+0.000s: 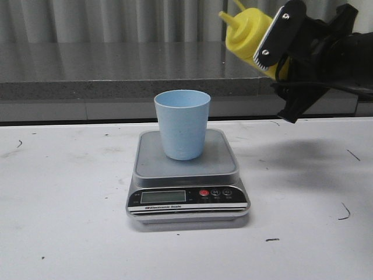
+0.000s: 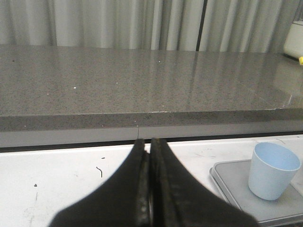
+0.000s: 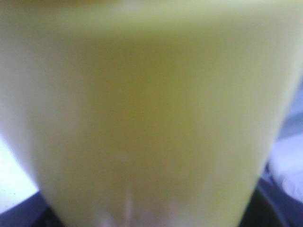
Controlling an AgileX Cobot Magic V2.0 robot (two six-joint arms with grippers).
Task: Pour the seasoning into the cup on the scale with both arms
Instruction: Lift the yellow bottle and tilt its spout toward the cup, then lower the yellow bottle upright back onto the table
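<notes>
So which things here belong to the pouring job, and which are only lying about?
Job: yellow squeeze bottle gripped in the right hand; blue cup on the kitchen scale; left hand, shut and empty.
Lying about: nothing loose; only the grey ledge behind.

Yellow seasoning bottle (image 1: 247,34), pale blue speckled cup (image 1: 182,123), silver-grey scale (image 1: 186,175)

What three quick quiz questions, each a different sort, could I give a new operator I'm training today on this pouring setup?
1. True or false: the cup stands on the scale.
2. Which gripper holds the yellow bottle? A) left B) right C) neither
3. Fill in: the left gripper has its jaws ____.

Key:
1. True; it stands upright on the platform.
2. B; the right gripper holds it tilted, raised, nozzle pointing towards the cup's side.
3. Shut, holding nothing.
</notes>
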